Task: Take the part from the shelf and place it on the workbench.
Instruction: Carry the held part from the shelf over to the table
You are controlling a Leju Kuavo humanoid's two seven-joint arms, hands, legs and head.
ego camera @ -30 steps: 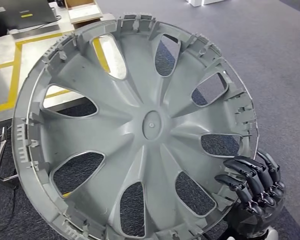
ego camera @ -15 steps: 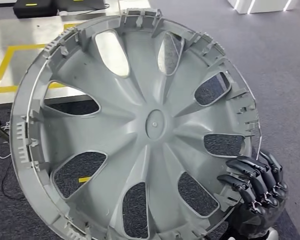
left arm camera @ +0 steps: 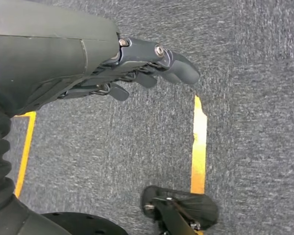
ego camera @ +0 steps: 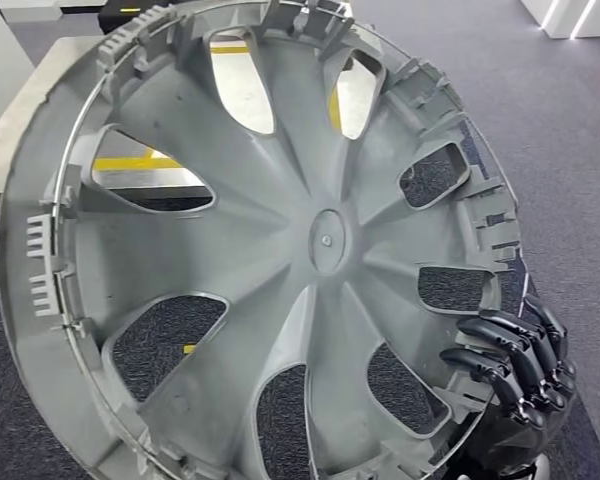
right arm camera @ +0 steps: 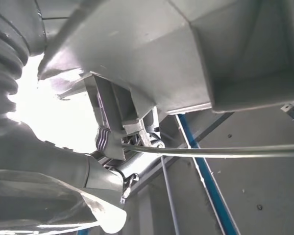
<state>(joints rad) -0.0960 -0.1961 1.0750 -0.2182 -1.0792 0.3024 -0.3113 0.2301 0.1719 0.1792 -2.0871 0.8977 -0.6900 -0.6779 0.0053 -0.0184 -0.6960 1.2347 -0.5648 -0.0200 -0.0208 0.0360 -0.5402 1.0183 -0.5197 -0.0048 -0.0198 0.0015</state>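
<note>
Down at the lower right of the head view, the right hand (ego camera: 520, 375) grips the rim of the part (ego camera: 282, 260), its dark fingers (ego camera: 501, 350) curled over the edge and onto the inner face. The part is a large grey wheel cover, held up off the floor with its ribbed back side turned toward the camera, tilted, and taking up most of that view. Its rim carries rows of small clips and a thin wire ring (ego camera: 70, 330) running round just inside the edge. Spokes fan out from a small round hub (ego camera: 327, 240), and between them are long openings. From the right wrist view, the rim's clip tabs (right arm camera: 112, 127) and the wire ring (right arm camera: 219, 149) sit close against the hand, with a bright glare beside them.

Through the upper openings of the part a pale surface with yellow tape lines (ego camera: 131, 162) shows; whether this is the workbench I cannot tell. Through the lower openings, and to the right of the part, lies dark grey carpet (ego camera: 569, 170).

The left hand (left arm camera: 138, 68) hangs over the same kind of carpet, holding nothing, its fingers stretched out and slightly apart. Yellow tape strips (left arm camera: 199, 142) lie on the floor beneath it.
</note>
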